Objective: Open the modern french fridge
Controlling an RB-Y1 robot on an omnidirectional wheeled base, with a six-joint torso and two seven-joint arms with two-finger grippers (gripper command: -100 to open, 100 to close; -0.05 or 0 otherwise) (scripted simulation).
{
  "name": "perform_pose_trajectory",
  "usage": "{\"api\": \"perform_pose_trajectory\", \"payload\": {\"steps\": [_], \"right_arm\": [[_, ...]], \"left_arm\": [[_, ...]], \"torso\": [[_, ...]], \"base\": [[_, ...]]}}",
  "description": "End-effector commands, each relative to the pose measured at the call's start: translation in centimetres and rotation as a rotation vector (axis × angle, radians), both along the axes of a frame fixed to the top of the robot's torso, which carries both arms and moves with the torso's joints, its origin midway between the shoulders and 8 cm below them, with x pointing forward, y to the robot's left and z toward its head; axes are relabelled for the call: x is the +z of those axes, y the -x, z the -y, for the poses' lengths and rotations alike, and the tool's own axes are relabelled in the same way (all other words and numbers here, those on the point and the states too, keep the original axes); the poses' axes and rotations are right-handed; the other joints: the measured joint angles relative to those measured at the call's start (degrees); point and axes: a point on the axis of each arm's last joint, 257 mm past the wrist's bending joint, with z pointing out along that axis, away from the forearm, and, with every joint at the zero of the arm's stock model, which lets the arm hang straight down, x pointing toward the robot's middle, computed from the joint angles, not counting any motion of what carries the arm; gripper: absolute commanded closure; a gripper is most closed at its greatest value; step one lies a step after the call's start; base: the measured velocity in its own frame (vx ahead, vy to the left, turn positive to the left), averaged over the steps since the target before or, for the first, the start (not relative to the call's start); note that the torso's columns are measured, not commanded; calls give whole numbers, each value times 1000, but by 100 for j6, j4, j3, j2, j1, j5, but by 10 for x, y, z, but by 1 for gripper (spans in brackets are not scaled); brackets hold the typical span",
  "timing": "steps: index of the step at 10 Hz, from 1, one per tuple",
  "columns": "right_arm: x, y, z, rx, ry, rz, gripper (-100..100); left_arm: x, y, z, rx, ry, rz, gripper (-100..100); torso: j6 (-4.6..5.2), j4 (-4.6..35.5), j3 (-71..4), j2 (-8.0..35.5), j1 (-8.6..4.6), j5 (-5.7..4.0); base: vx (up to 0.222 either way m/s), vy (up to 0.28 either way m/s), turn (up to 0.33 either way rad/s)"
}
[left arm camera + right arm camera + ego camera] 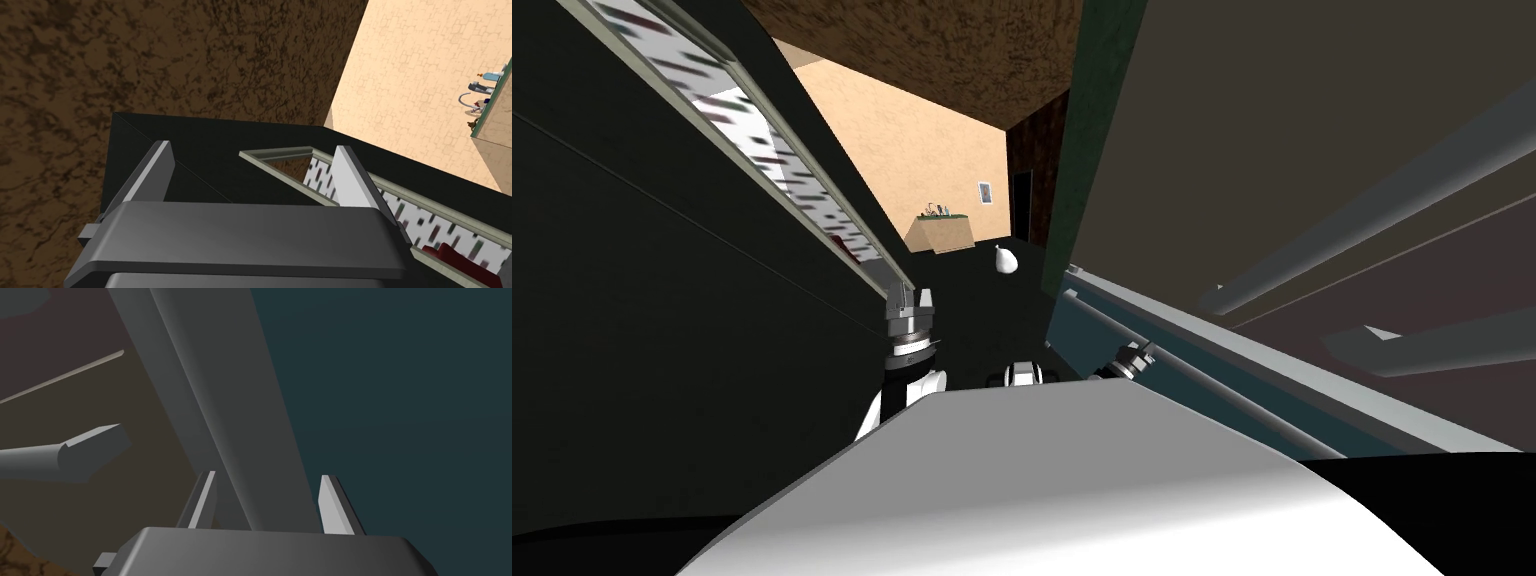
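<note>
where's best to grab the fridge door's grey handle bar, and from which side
Grip the handle bar mid-shaft, square on from the front of the teal door. It is long, straight and narrow, so the right gripper fits a finger each side.

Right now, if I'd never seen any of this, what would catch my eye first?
The long grey bar handle of the teal fridge door is between the open fingers of the right end effector. On the robot's other side, the left end effector stands open and empty, by a dark cabinet with a framed speckled panel.
</note>
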Motion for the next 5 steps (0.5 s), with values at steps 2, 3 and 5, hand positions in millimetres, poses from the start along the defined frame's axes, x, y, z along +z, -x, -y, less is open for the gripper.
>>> {"api": "perform_pose_trajectory", "payload": {"steps": [2,3,5], "right_arm": [[1,-11,2,9,-12,-20,100],[2,-16,3,13,-16,-28,100],[3,-23,4,20,-23,-39,100]], "left_arm": [[0,0,0,0,0,0,0],[0,0,0,0,0,0,0],[0,0,0,0,0,0,0]], "torso": [[2,10,22,37,47,15],[3,11,18,33,41,18],[-3,11,5,18,43,27]], "base": [[-99,109,-18],[-100,138,-14],[-109,146,-24]]}}
